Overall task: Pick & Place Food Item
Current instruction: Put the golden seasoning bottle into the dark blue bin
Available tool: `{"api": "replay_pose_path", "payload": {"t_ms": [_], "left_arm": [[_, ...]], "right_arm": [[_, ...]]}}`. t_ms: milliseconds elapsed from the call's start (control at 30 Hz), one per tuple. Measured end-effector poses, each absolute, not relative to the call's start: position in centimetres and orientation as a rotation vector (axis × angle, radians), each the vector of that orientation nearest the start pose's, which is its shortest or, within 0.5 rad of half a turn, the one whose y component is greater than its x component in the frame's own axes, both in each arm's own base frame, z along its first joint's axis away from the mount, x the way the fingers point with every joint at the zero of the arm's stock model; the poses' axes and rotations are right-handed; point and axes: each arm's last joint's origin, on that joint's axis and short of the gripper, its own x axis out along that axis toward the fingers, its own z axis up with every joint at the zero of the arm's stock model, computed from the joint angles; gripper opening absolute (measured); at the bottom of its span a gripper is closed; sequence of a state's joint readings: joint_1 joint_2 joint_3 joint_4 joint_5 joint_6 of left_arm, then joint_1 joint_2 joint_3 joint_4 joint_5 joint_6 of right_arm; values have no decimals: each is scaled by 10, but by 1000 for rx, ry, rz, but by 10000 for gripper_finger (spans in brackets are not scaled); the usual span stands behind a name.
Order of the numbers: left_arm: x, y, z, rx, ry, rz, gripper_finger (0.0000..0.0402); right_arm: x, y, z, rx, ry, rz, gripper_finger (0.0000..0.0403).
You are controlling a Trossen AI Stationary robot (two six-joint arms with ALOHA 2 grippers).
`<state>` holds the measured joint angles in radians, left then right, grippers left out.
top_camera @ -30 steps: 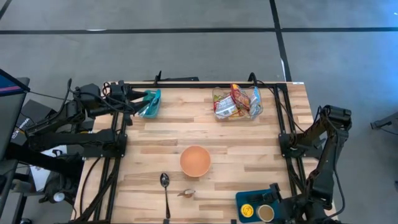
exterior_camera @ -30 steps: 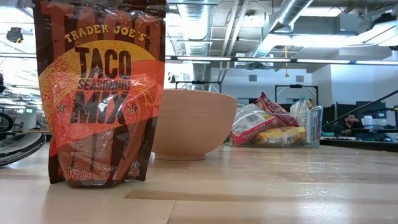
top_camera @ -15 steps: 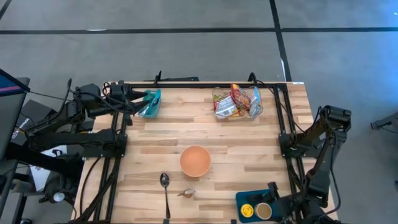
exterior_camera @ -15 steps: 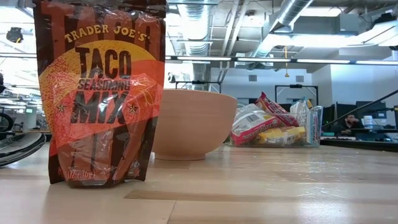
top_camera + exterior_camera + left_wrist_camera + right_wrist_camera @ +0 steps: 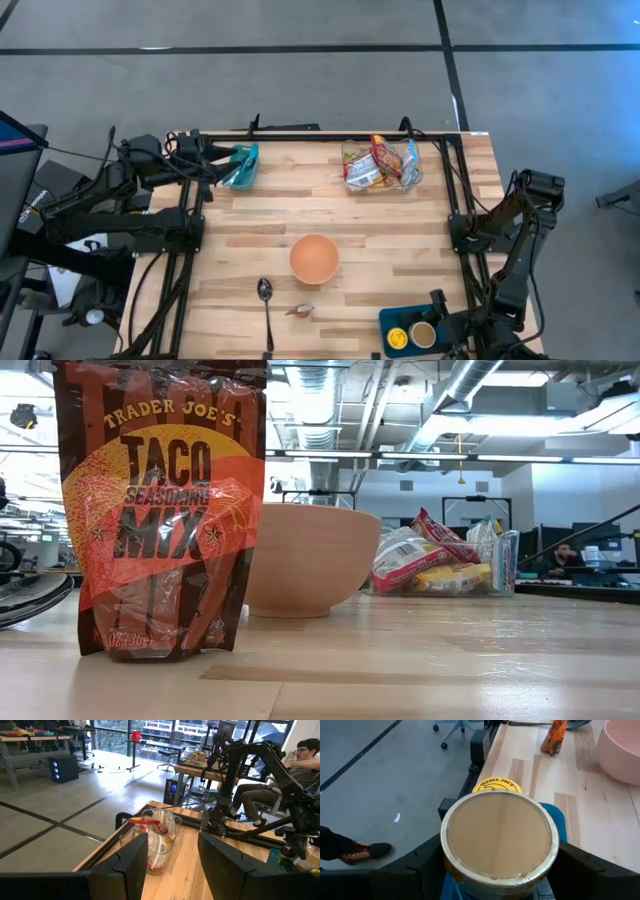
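A round can with a tan lid [image 5: 499, 832] sits between the fingers of my right gripper [image 5: 500, 846], over the blue tray [image 5: 440, 312] at the table's near right corner. A second can with a yellow lid [image 5: 398, 340] stands in the tray beside it. A peach bowl [image 5: 314, 258] rests mid-table. A taco seasoning packet [image 5: 165, 510] stands upright near the front edge. My left gripper [image 5: 172, 855] hangs open and empty above the far left corner [image 5: 238, 166]. My right gripper pinches the tan-lidded can by its round side wall [image 5: 448, 865], one finger on each side, just below the lid. The fingers slant down from the table's right side. The can stays upright, lid up. The can itself hides whether its bottom rests on the tray.
A clear tub of snack packets [image 5: 380, 165] stands at the far right. A spoon [image 5: 266, 305] lies near the front edge beside the taco packet [image 5: 299, 310]. Black frame rails run along the table's left, far and right edges. A person sits beyond the table [image 5: 300, 762].
My right gripper has sunk a little toward the blue tray with the tan-lidded can, which stays upright between the fingers.
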<state>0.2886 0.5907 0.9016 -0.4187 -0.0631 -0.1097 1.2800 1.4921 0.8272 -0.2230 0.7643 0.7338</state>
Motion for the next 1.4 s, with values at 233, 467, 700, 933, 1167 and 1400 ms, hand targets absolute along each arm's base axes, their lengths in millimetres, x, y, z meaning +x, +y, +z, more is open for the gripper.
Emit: {"api": "replay_pose_path", "payload": {"t_ms": [233, 467, 700, 933, 1167, 1400], "left_arm": [[107, 34, 372, -121, 88, 357, 168], [107, 34, 372, -121, 88, 357, 168], [107, 34, 372, -121, 88, 357, 168], [107, 34, 372, -121, 88, 357, 168], [107, 34, 372, -121, 89, 357, 168], [107, 34, 372, -121, 88, 357, 168]], "right_arm": [[104, 269, 184, -66, 616, 247, 263], [106, 274, 178, -59, 595, 234, 263], [107, 273, 178, -62, 604, 229, 263], [106, 272, 177, -46, 613, 224, 263], [106, 273, 177, -30, 622, 225, 275], [107, 273, 177, -27, 621, 226, 281]]}}
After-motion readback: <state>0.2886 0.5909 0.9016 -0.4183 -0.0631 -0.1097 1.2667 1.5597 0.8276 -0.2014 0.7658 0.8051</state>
